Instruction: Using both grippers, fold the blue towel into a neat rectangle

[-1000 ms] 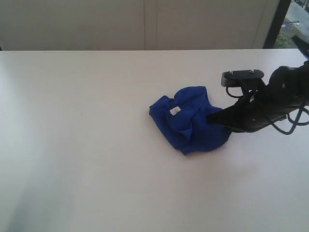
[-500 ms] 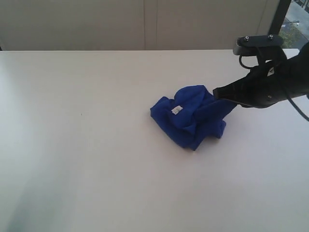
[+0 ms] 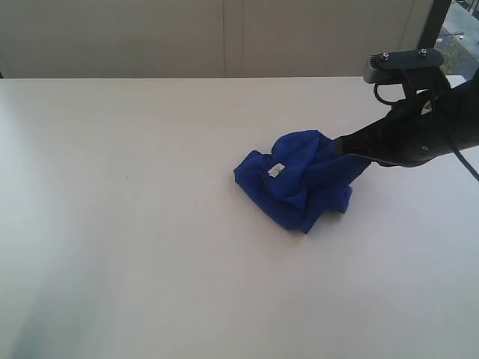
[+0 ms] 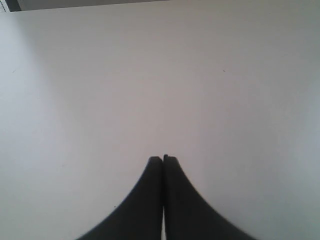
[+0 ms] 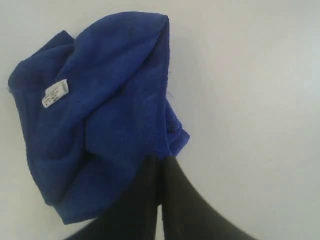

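Closed hard together at the right gripper (image 5: 160, 161), no gap between the two black fingers (image 5: 142, 200), with a fold of the blue towel (image 5: 105, 100) nipped at the tips. Confirmed from the exterior view: right gripper (image 3: 342, 145) reaching in from 3 o'clock of the table (image 3: 135, 239) and meeting the blue towel (image 3: 296, 183) at the bundle's 2 o'clock edge. A ridge of cloth drawn from the heap up to the tips. Looks lifted a little just there; resting on the table everywhere else.

Pressed shut too at the left gripper (image 4: 163, 159), tip against tip, holding nothing, hovering over white table (image 4: 150, 75).

Crumpled into a rumpled heap rather than laid flat: thick folds piled on one another, a rounded hump toward 12 o'clock, a lower lobe out at 9 o'clock, a blunt corner at 6 o'clock. Lying right of the table's middle, about 3 o'clock from centre.

Small white tag (image 3: 275, 170) face up on the heap, toward 9 o'clock of the hump. Same white tag (image 5: 55, 93) plain in the right wrist view, on the side of the bundle far from the fingers.

Beyond the table at 12 o'clock, a pale wall (image 3: 224, 37); at 1 o'clock, a dark window frame (image 3: 428, 30).
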You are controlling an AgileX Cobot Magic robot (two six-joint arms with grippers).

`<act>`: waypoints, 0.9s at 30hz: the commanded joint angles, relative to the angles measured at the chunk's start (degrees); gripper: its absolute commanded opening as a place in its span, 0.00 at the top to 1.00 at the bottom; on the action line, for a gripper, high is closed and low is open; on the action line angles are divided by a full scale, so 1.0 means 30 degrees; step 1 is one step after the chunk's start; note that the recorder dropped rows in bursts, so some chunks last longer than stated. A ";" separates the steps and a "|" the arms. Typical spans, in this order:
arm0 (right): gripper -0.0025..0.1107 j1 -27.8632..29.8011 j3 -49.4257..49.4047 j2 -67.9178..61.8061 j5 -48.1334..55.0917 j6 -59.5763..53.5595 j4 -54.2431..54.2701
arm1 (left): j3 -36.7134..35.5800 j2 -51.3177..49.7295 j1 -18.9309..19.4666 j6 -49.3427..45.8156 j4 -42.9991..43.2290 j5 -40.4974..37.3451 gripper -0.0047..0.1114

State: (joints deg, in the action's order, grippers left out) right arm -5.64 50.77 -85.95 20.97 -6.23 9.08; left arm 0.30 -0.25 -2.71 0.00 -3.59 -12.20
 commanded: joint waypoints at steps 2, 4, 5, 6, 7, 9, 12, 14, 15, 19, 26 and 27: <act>0.98 -0.0017 0.0016 -0.0028 -0.0003 -0.0216 0.0024 | -0.0099 0.0084 0.0056 0.0000 -0.0130 0.0056 0.96; 0.98 -0.0017 0.0016 -0.0028 -0.0003 -0.0216 0.0024 | -0.0099 0.0084 0.0056 0.0000 -0.0130 0.0056 0.96; 0.98 -0.0017 0.0016 -0.0028 -0.0003 -0.0216 0.0024 | -0.0099 0.0084 0.0056 0.0000 -0.0130 0.0056 0.96; 0.98 -0.0017 0.0016 -0.0028 -0.0003 -0.0216 0.0024 | -0.0099 0.0084 0.0056 0.0000 -0.0130 0.0056 0.96; 0.98 -0.0017 0.0016 -0.0028 -0.0003 -0.0216 0.0024 | -0.0099 0.0084 0.0056 0.0000 -0.0130 0.0056 0.96; 0.98 -0.0017 0.0016 -0.0028 -0.0003 -0.0216 0.0024 | -0.0099 0.0084 0.0056 0.0000 -0.0130 0.0056 0.96; 0.98 -0.0017 0.0016 -0.0028 -0.0003 -0.0216 0.0024 | -0.0099 0.0084 0.0056 0.0000 -0.0130 0.0056 0.96; 0.98 -0.0017 0.0016 -0.0028 -0.0003 -0.0216 0.0024 | -0.0099 0.0084 0.0056 0.0000 -0.0130 0.0056 0.96; 0.98 -0.0017 0.0016 -0.0028 -0.0003 -0.0216 0.0024 | -0.0099 0.0084 0.0056 0.0000 -0.0130 0.0056 0.96; 0.98 -0.0017 0.0016 -0.0028 -0.0003 -0.0216 0.0024 | -0.0099 0.0084 0.0056 0.0000 -0.0130 0.0414 0.96; 0.98 -0.0017 0.0016 -0.0031 -0.0081 -0.0216 0.0024 | -0.0099 0.0084 0.0056 0.0000 -0.0215 0.2922 0.96; 0.98 -0.0017 0.0016 -0.0031 -0.0081 -0.0216 0.0024 | -0.0099 0.0084 0.0056 0.0000 -0.0215 0.3291 0.96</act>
State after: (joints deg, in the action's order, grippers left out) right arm -5.64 50.77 -86.06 21.00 -6.35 9.08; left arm 0.30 -0.25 -2.71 0.00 -3.59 -6.01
